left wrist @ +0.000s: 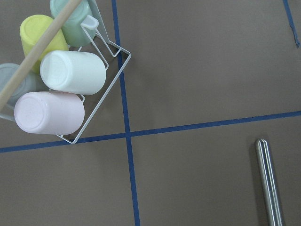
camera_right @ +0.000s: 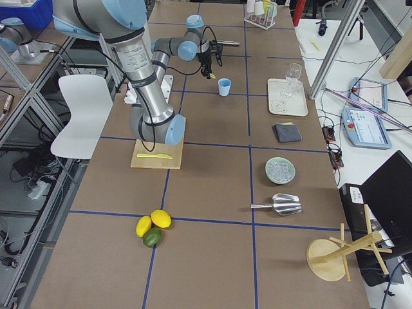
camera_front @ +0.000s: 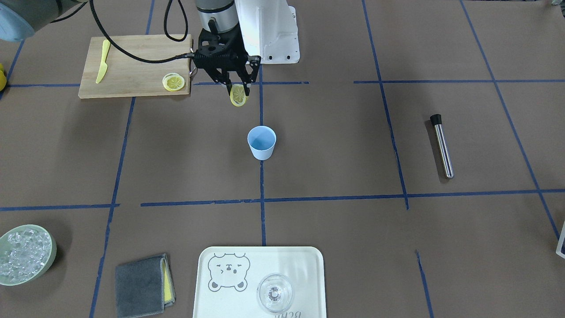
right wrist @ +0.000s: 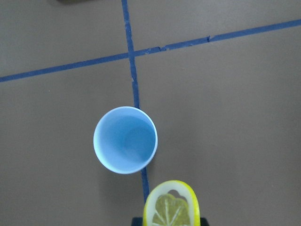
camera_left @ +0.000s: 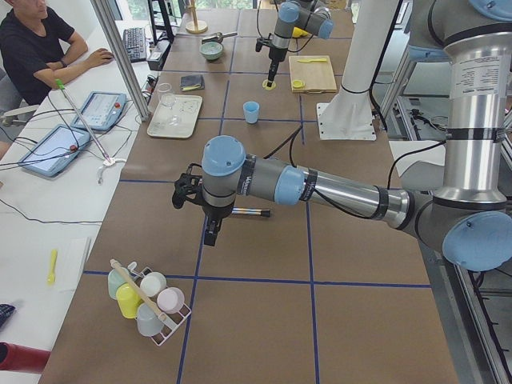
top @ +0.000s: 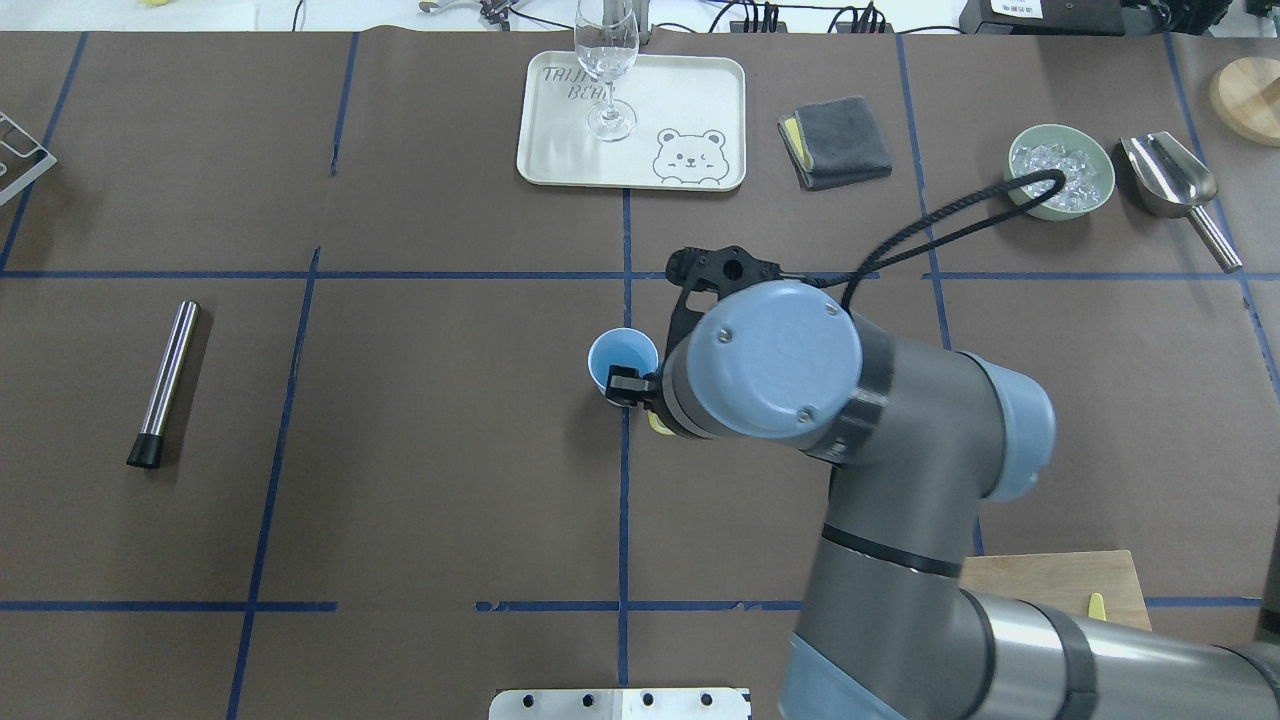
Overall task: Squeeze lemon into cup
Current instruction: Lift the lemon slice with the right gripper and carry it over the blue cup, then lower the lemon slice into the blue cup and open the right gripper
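My right gripper is shut on a lemon slice, yellow rind and pale flesh, and holds it on edge above the table. The light-blue cup stands upright and empty, a short way past the slice toward the table's middle. In the right wrist view the slice hangs at the bottom edge, just beside the cup and not over its mouth. A second slice lies on the cutting board. My left gripper hovers over the far table end; I cannot tell whether it is open or shut.
A yellow knife lies on the board. A metal stirrer lies on my left side. A tray with a clear glass, a grey cloth and a bowl of ice stand along the far edge. A cup rack sits below the left wrist.
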